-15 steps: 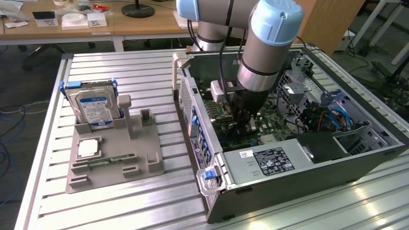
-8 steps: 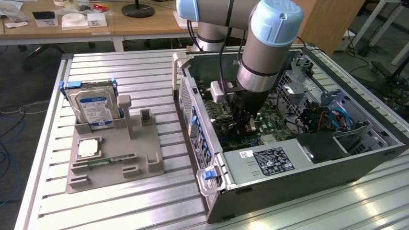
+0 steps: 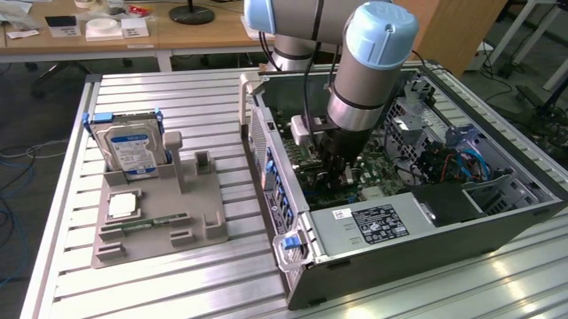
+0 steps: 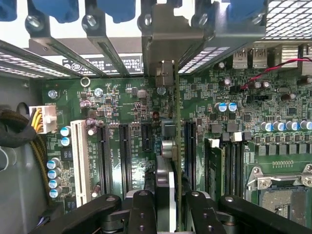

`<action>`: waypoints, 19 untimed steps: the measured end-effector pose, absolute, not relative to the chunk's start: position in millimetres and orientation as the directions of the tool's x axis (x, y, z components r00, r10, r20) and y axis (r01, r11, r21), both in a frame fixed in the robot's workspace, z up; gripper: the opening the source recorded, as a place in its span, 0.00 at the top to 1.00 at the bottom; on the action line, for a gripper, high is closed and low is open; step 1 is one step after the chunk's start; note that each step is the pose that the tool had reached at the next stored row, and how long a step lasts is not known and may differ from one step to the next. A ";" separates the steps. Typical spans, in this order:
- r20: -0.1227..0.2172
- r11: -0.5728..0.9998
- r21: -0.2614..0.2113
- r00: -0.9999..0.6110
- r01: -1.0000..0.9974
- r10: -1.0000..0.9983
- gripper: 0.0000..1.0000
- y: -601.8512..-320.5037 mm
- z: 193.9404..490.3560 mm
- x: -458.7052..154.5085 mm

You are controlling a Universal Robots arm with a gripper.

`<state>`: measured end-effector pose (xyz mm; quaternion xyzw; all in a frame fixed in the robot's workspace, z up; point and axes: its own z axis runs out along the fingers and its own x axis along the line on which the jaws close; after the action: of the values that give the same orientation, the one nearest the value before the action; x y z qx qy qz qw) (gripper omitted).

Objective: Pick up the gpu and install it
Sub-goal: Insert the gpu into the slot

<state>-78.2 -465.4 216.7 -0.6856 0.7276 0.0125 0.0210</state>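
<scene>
Hand (image 4: pixel 168 207) clamped on thin flat gpu (image 4: pixel 165 146), edge-on above green motherboard (image 4: pixel 122 102).

We see an arm (image 3: pixel 360 86) built of grey metal tubes with pale blue rounded caps at the joints and a black cable along it. Its gripper (image 4: pixel 170 214) has black, matte linkage fingers (image 4: pixel 141 214) with round pivot screws.

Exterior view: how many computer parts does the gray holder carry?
3: hard drive upright at the back, square chip in front of it, green memory stick beside the chip.
</scene>
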 end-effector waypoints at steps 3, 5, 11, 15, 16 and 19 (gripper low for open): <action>-0.048 0.059 -0.011 -0.059 -0.998 -0.997 0.72 -465.3 216.7 -78.2; -0.050 0.060 -0.011 -0.059 -0.998 -0.997 0.72 -465.2 217.5 -78.3; -0.048 0.059 -0.014 -0.059 -0.998 -0.997 0.65 -465.3 233.3 -78.3; -0.048 0.060 -0.014 -0.059 -0.998 -0.997 0.65 -465.2 251.7 -78.3; -0.048 0.059 -0.015 -0.059 -0.998 -0.997 0.65 -465.2 256.2 -78.3; -0.048 0.060 -0.015 -0.059 -0.998 -0.997 0.65 -465.1 269.7 -78.3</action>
<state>-78.3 -465.1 269.7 -0.6856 0.7275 0.0111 0.0227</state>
